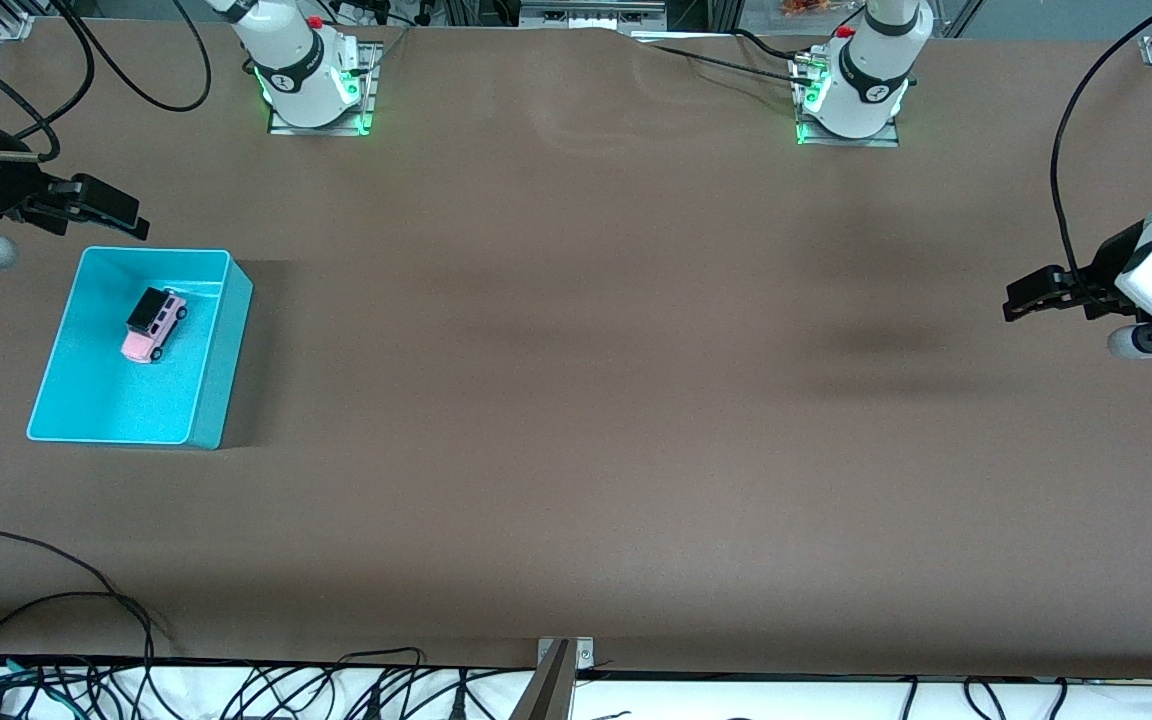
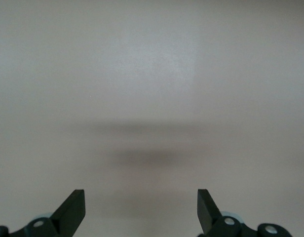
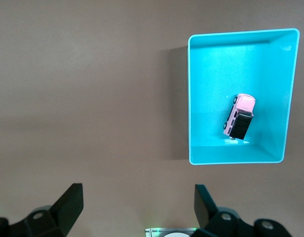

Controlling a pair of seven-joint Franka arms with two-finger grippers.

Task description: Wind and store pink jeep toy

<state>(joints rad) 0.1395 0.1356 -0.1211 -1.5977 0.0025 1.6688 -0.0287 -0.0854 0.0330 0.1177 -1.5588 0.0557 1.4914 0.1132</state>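
Observation:
The pink jeep toy point(image 1: 154, 323) point(image 3: 239, 116), light pink with a black roof, lies inside the teal bin point(image 1: 222, 340) point(image 3: 206, 96) toward the right arm's end of the table. My right gripper point(image 1: 101, 212) point(image 3: 138, 205) hangs open and empty in the air beside the bin's corner nearest the robots' bases, clear of the toy. My left gripper point(image 1: 1021, 297) point(image 2: 141, 210) hangs open with nothing between its fingers, over bare table at the left arm's end.
The brown table point(image 1: 576, 420) stretches wide between the bin and the left arm. Both arm bases point(image 1: 311, 85) point(image 1: 851, 95) stand at the table's edge farthest from the front camera. Loose cables point(image 1: 86, 600) lie along the edge nearest that camera.

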